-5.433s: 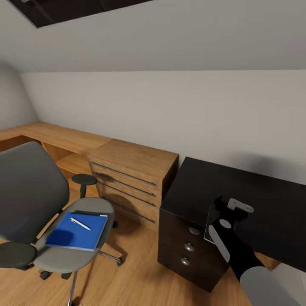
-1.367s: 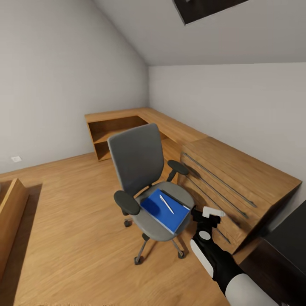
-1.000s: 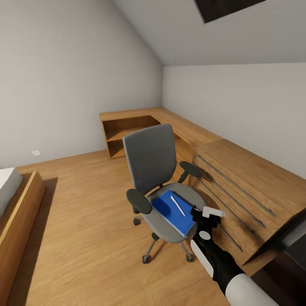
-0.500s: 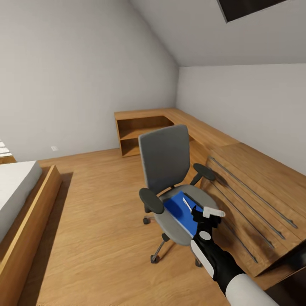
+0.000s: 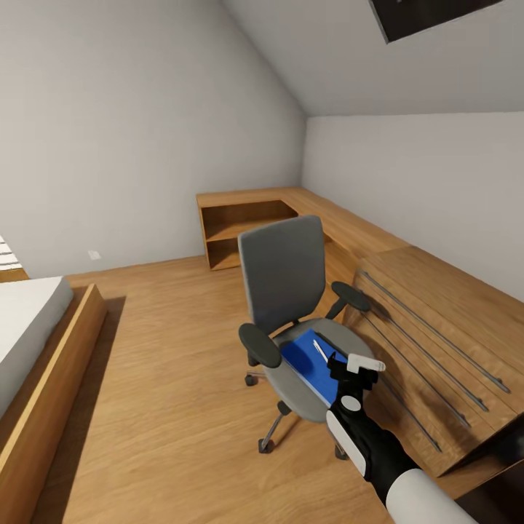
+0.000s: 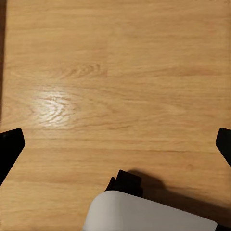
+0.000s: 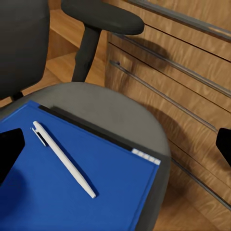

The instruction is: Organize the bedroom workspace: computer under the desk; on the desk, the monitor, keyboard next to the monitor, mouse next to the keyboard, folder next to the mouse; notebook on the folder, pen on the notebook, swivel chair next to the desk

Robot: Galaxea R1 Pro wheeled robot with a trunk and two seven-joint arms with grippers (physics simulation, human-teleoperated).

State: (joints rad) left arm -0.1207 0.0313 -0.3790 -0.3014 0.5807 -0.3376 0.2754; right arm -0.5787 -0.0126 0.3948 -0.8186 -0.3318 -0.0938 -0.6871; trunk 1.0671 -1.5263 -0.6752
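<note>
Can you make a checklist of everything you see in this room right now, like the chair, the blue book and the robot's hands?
Surface: wooden floor; long wooden desk along the wall, bare top where seen.
Job's things: grey swivel chair standing by the wooden drawer unit. On its seat lies a blue notebook with a white pen on top. A dark edge under the notebook may be the folder; cannot tell.
Clutter: nothing seen.
Grippers: right gripper open, hovering over the chair seat, holding nothing. Left gripper open, over bare floor.
Cables: nothing seen.
Surroundings: bed at the side, sloped ceiling, dark skylight.
</note>
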